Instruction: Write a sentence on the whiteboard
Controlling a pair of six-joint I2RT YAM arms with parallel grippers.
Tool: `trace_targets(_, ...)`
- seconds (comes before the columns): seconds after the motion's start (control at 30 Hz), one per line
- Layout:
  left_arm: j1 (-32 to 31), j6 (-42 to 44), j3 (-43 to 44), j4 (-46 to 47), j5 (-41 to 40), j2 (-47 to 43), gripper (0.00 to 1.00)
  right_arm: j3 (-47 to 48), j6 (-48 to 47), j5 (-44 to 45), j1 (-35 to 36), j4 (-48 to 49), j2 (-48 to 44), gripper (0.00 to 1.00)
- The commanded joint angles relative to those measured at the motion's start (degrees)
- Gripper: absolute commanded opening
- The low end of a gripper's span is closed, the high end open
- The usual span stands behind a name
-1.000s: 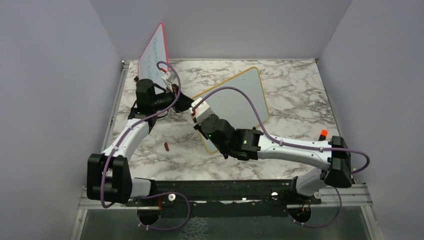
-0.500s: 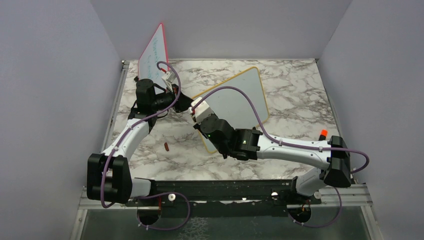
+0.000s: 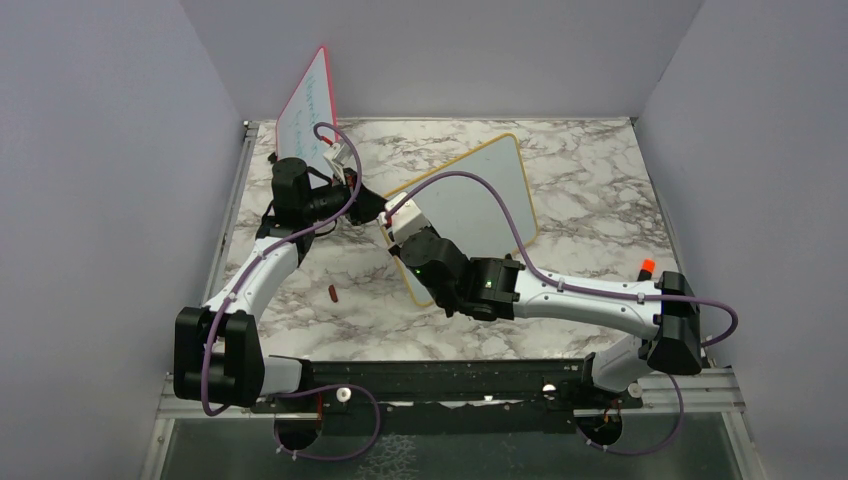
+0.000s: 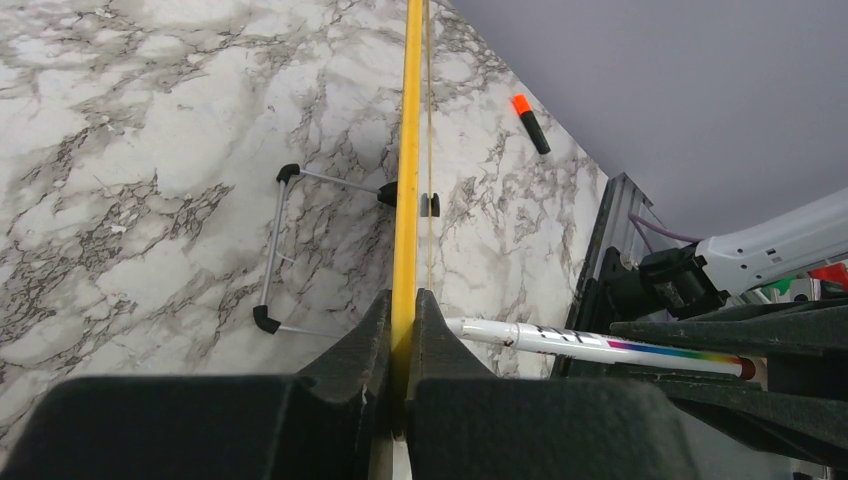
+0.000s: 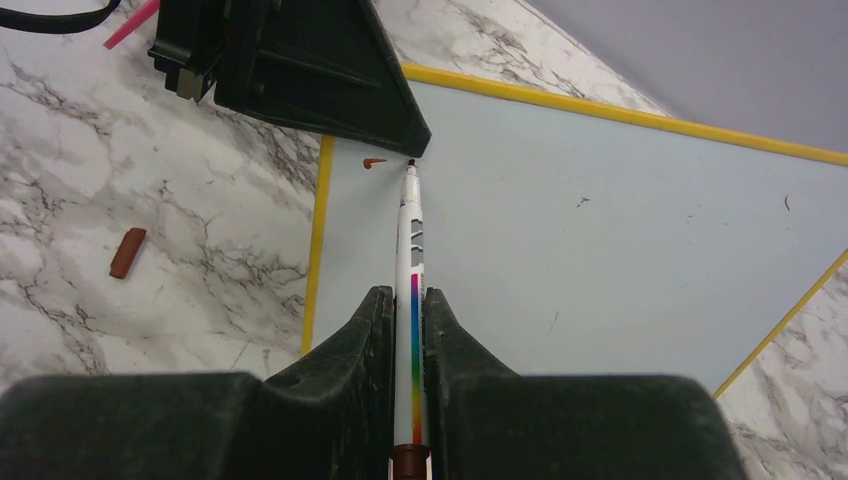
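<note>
Worktop [image 3: 580, 170]: white marble-pattern surface with grey veining and a matte finish, filling the base of the enclosure. Three plain pale lavender-grey panels box it in: back wall [image 3: 440, 50], left wall [image 3: 100, 200] and right wall [image 3: 760, 150], meeting at the two rear corners. An aluminium extrusion rail [image 3: 235, 200] runs along the worktop's left edge. A black slotted bar [image 3: 450, 378] on silver extrusion spans the near edge. Below that sits a dark glossy surface [image 3: 480, 455], material unclear. Light is even and diffuse from above, with soft, short shadows.
</note>
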Motion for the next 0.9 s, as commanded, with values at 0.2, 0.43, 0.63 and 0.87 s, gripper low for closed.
trace_targets(0.2, -0.9, 0.5, -1.1, -1.4, 0.5, 0.9, 0.00, 1.4, -0.2, 2.9, 0.2, -0.6, 0.8, 0.01)
trace_targets(0.43, -0.9, 0.4, -1.1, -1.4, 0.3, 1.0, 0.00, 0.6, 0.1, -2.2, 0.2, 0.5, -0.5, 0.01)
trace_targets(0.63, -0.9, 0.4, -1.1, -1.4, 0.3, 1.2, 0.00, 0.7, 0.5, -4.2, 0.2, 0.7, -0.9, 0.01)
trace_targets(0.87, -0.9, 0.4, -1.1, -1.4, 0.4, 1.1, 0.00, 0.8, 0.5, -4.2, 0.2, 1.2, -0.1, 0.01)
